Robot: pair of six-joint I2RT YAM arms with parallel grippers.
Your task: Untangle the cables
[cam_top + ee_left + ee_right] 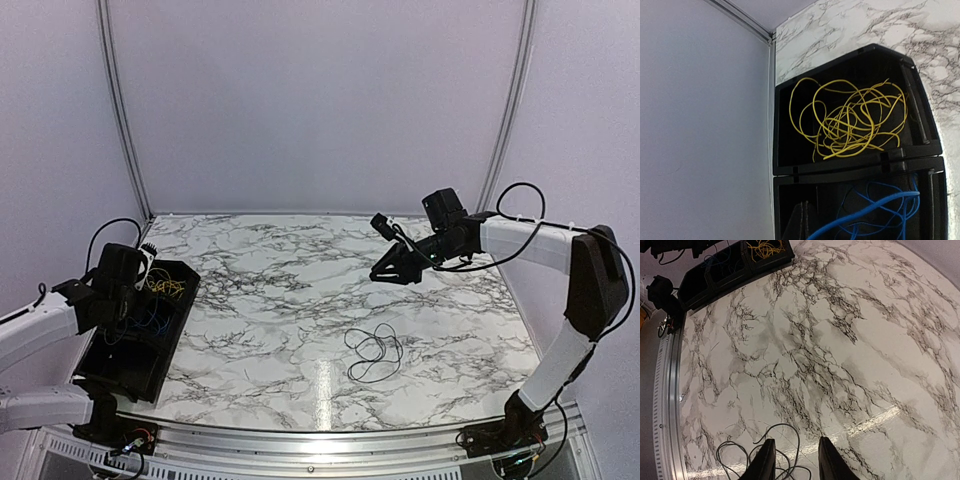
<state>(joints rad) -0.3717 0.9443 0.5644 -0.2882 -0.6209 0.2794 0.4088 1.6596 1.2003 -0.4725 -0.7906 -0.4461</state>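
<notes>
The yellow cable point(855, 120) lies coiled in the far compartment of a black bin point(840, 167), and the blue cable point(880, 210) lies in the middle one. Both show in the top view, yellow point(165, 285) and blue point(150, 320). My left gripper point(804, 220) hangs over the blue compartment with its fingers pressed together. A blue strand passes close beside them; I cannot tell if it is pinched. A black cable point(373, 352) lies looped on the marble table. My right gripper point(385, 272) is raised above the table, open and empty. The black cable point(740, 455) shows beside its left finger.
The black bin point(140, 335) stands at the table's left edge, against the left wall point(700, 125). It also shows in the right wrist view point(735, 265). A metal rail point(320, 440) runs along the table's near edge.
</notes>
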